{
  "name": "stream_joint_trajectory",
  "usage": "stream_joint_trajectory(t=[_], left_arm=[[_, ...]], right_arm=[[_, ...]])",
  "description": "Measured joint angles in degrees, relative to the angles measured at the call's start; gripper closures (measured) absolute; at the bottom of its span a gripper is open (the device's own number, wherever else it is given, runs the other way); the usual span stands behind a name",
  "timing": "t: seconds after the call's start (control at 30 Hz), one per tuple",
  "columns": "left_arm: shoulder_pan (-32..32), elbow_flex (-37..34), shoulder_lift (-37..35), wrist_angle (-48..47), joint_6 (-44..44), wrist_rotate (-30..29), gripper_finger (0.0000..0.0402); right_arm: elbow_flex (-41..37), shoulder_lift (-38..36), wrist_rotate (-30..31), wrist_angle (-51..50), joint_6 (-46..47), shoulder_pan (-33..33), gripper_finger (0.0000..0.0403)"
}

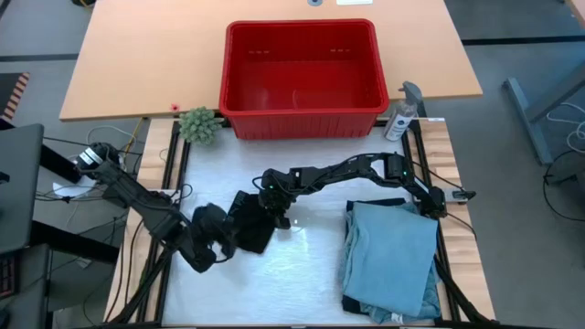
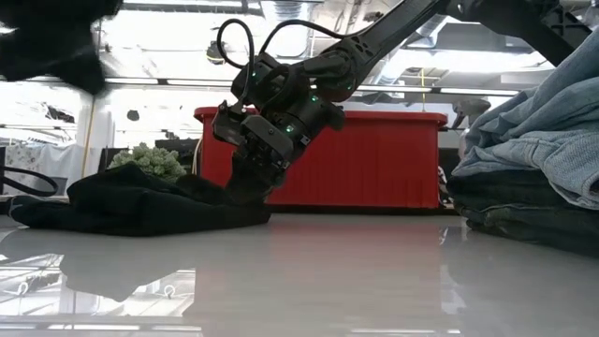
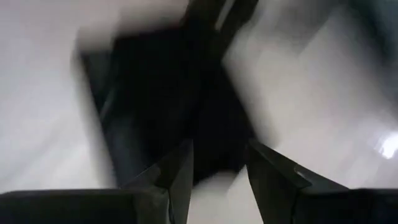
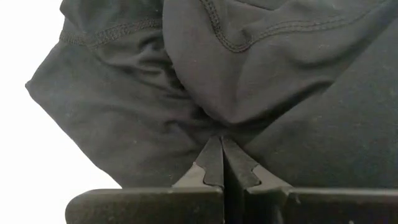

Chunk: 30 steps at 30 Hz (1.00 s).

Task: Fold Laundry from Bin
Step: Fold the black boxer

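In the high view a small black garment (image 1: 253,227) lies on the white desk (image 1: 302,274) left of centre, with the right hand (image 1: 274,212) pressed onto its upper right edge, fingers clenched together on the cloth. The left hand (image 1: 222,239) sits at the garment's left side, its fingers (image 3: 177,177) parted and released above the cloth. Folded light blue laundry (image 1: 391,260) is stacked at lower right, and the red bin (image 1: 303,78) stands at top centre.

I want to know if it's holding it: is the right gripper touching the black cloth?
Touching. In the right wrist view the right gripper has its fingers shut with their tips pressed into the black garment; the low view shows it down on the cloth too.
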Motion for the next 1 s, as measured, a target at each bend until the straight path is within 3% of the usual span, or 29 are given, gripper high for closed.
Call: stream_joint_trajectory(t=[0.1, 0.17, 0.4, 0.6, 0.73, 0.87, 1.0], left_arm=[[0.2, 0.2, 0.8, 4.1, 1.9, -17.4, 0.0272], [2.6, 0.2, 3.0, 3.3, 2.9, -19.6, 0.0281], [7.8, 0.1, 14.8, 6.7, 10.5, -14.5, 0.0298], [8.5, 0.1, 20.8, 3.8, -0.5, -13.0, 0.0279], [8.7, -1.4, 20.3, 9.4, 0.7, -12.8, 0.0258], [10.1, -6.3, 18.6, 17.4, 4.4, -6.8, 0.0231], [11.5, -8.9, 12.9, 15.5, 9.7, -4.0, 0.0198]], right_arm=[[0.0, 0.0, 0.0, 0.0, 0.4, 0.0, 0.0388], [0.0, 0.0, 0.0, 0.0, 0.8, 0.0, 0.0388], [0.0, 0.0, 0.0, 0.0, 1.2, 0.0, 0.0387], [0.0, 0.0, 0.0, 0.2, 1.2, 0.0, 0.0386], [0.0, 0.0, 0.0, 0.4, 1.2, 0.0, 0.0386], [0.0, 0.0, 0.0, 0.5, 1.2, 0.0, 0.0386], [0.0, 0.0, 0.0, 0.5, 1.2, 0.0, 0.0386]])
